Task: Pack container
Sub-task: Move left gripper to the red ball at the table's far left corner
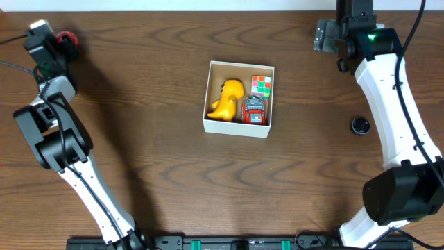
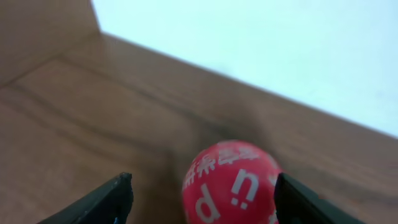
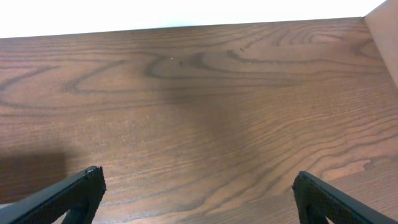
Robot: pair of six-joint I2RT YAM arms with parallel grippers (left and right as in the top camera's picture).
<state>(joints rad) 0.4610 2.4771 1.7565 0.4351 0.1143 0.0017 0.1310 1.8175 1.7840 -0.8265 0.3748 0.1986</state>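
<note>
Filling up nicely: the container (image 1: 239, 128) sits mid-table (image 1: 139, 153) with three toys inside, a yellow figure (image 1: 227, 99), a colour cube (image 1: 261, 85) and a red car (image 1: 254, 111). Left to pack, by my read, are the red ball (image 2: 231, 183) in the far left corner and maybe the small black piece (image 1: 359, 125) beside the right arm. The left gripper (image 2: 202, 198) is partly open with the ball between its jaws, not yet clamped. The right gripper (image 3: 196, 193) hangs wide open, holding nothing.

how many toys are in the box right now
3. A yellow toy lies in the left of the container, a colourful cube in its top right corner, a red toy in its bottom right. Smaller ones could be hidden underneath.
</note>
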